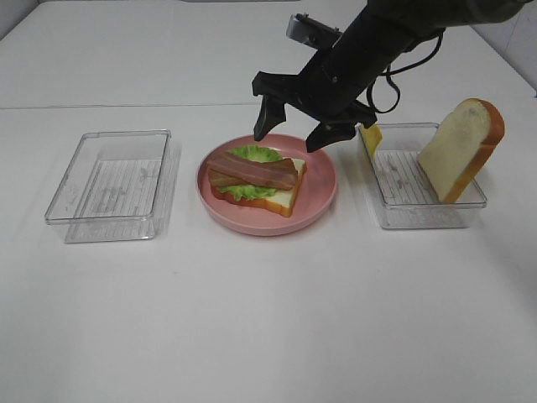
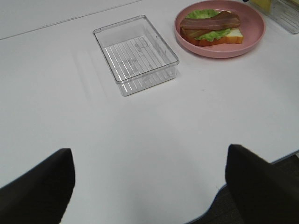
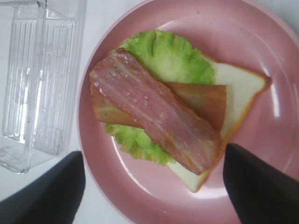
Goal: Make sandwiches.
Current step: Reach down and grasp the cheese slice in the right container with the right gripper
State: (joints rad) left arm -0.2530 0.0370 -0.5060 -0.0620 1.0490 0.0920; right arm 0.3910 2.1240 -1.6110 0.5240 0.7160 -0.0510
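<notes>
On the round pink plate (image 1: 319,197) lies the open sandwich (image 1: 256,178): a bread slice with green lettuce and two reddish-brown bacon strips on top. It also shows in the right wrist view (image 3: 159,107) and the left wrist view (image 2: 211,29). My right gripper (image 1: 294,130) hangs open and empty just above the plate's far rim. The second bread slice (image 1: 463,148) leans upright in the right clear box (image 1: 419,210), with yellow cheese (image 1: 372,139) at that box's left end. My left gripper (image 2: 149,186) is open and empty, well above bare table, out of the high view.
An empty clear plastic box (image 1: 111,183) stands left of the plate, also in the left wrist view (image 2: 135,53). The white table (image 1: 268,319) reaches to the front edge. A cable hangs off the right arm (image 1: 394,34) above the right box.
</notes>
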